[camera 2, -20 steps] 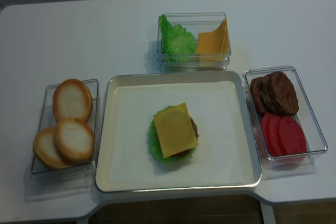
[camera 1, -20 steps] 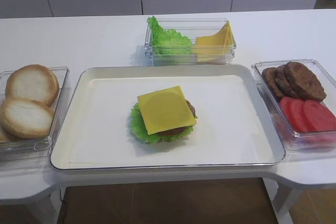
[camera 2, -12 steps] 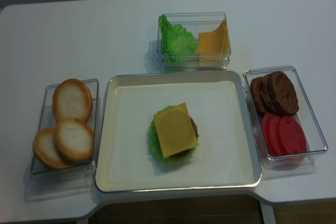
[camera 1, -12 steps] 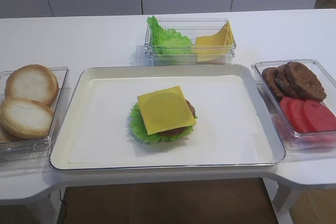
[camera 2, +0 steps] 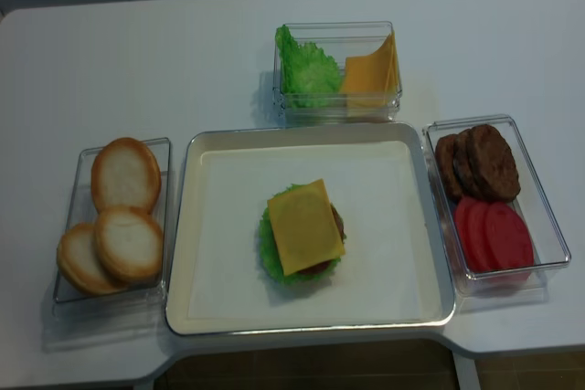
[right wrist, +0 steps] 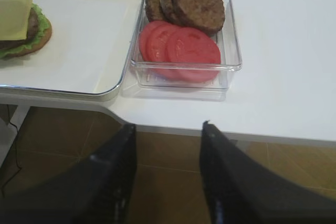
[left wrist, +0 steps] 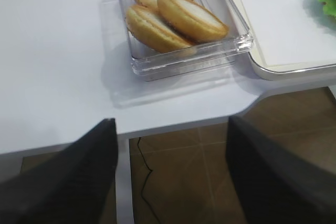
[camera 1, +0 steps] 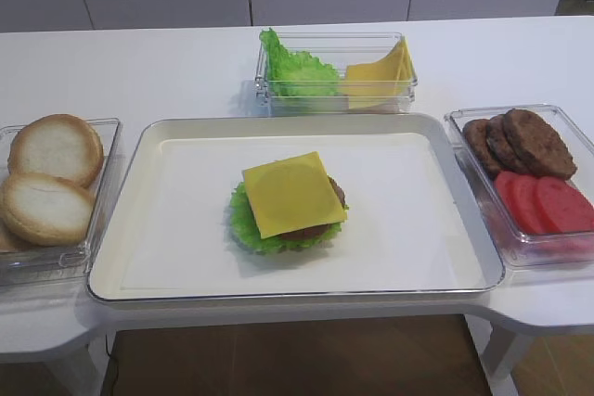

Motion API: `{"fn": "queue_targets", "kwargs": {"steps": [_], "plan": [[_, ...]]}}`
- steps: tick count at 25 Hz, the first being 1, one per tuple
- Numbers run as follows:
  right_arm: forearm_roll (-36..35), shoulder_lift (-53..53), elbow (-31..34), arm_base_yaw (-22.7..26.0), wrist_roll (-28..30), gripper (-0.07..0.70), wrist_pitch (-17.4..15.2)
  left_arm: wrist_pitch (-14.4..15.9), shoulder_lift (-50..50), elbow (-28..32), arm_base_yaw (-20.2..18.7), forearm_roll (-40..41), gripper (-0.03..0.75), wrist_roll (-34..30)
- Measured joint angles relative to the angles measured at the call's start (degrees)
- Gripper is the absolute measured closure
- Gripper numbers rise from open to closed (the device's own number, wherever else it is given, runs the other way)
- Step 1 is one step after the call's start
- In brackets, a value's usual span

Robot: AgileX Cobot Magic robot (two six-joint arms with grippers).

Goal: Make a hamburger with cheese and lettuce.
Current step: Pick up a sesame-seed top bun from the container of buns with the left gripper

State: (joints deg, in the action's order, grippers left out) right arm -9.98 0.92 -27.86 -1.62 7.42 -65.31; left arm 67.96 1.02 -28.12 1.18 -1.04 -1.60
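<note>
I count one unfinished hamburger [camera 1: 288, 206] in the middle of the white metal tray [camera 1: 130, 192] on the white desk [camera 1: 139, 71]: one square yellow cheese [camera 1: 293, 193] over a brown patty and one ruffled green lettuce [camera 1: 243, 225]. Three pale bun halves [camera 2: 123, 226], three dark patties [camera 2: 480, 163] and three red tomato slices [camera 2: 494, 237] lie in clear boxes. Left end effector [left wrist: 168, 177] and right end effector [right wrist: 168, 177] hang open and empty above the desk, near its edge. Nothing differs from before.
</note>
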Motion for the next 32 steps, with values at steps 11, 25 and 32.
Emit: {"fn": "queue_targets", "kwargs": {"steps": [11, 25, 32], "plan": [[-0.09, 0.00, 0.00, 0.00, 0.00, 0.312, 0.00, -0.66, 0.00, -0.23, 0.00, -1.76, 0.237, 2.20], [-0.09, 0.00, 0.00, 0.00, 0.00, 0.312, 0.00, -4.15, -24.56, -8.84, 0.00, -2.31, 0.263, 17.62], [-0.09, 0.00, 0.00, 0.00, 0.00, 0.312, 0.00, -6.17, -39.90, -14.20, 0.00, -2.31, 0.284, 31.09]]}}
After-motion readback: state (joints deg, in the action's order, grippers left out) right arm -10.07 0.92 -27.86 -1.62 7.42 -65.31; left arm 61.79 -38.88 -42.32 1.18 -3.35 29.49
